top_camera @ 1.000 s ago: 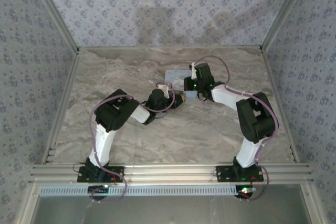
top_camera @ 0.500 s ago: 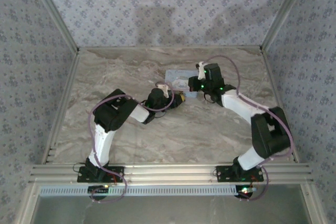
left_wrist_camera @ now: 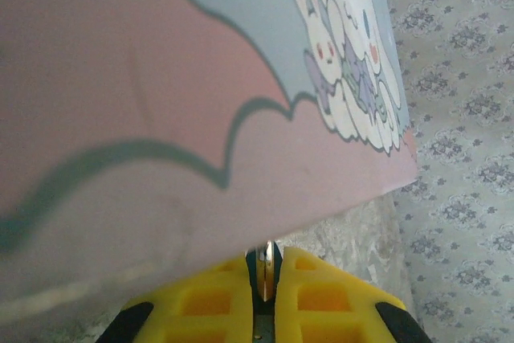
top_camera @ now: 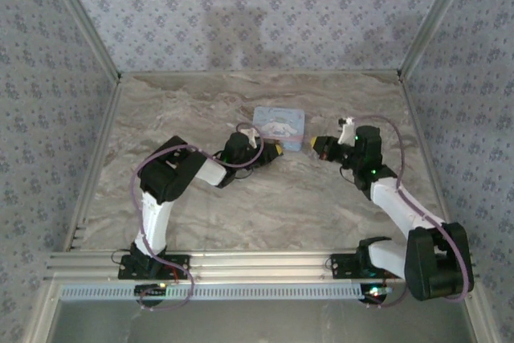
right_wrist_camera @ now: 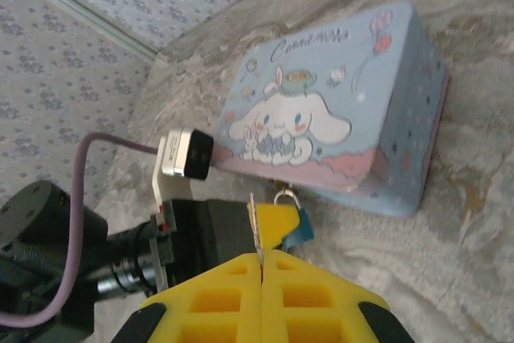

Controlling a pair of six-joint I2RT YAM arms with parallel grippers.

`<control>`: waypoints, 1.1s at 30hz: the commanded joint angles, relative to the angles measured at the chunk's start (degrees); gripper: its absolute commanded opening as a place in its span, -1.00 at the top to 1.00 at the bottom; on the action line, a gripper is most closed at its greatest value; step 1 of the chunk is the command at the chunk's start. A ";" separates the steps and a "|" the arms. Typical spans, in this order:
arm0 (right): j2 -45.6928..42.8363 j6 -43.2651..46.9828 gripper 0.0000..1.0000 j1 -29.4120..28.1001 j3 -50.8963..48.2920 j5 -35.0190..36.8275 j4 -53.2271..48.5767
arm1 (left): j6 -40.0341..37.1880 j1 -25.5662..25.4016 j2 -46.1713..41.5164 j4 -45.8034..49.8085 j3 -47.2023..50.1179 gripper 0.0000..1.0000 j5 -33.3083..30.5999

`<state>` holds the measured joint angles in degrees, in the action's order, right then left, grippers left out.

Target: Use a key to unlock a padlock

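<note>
**Quick look: both sides clamped down tight**

Closest in, the right gripper (right_wrist_camera: 262,258) has its yellow pads pressed flat together. A thin metal sliver pokes up out of the seam, which I take to be the key (right_wrist_camera: 253,218) seen edge-on. From overhead, this gripper sits apart from the light-blue tin (top_camera: 279,124), off to its right and pointing back toward it.

A bit further in, the left gripper (top_camera: 275,150) is right up against the tin's near edge, fingers nearly closed and pinching the padlock (right_wrist_camera: 299,232). A bit of teal body sticks out beside the yellow fingertip, and the silver shackle loops up to the tin's front lip. Can't tell whether the shackle is popped or not.

Behind that, the tin lies flat on the marble-look table (top_camera: 265,206), its white cartoon character facing up.
</note>
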<state>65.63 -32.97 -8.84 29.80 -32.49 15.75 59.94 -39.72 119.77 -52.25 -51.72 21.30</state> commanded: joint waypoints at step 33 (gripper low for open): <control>36.56 -26.39 1.00 -10.49 -7.77 -2.23 50.69 | 15.04 1.59 1.59 -0.27 2.42 0.93 6.88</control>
<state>100.31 -56.45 -18.37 20.69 -34.76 59.53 70.65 -38.22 119.02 -55.86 -51.16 24.93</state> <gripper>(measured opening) 0.063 0.103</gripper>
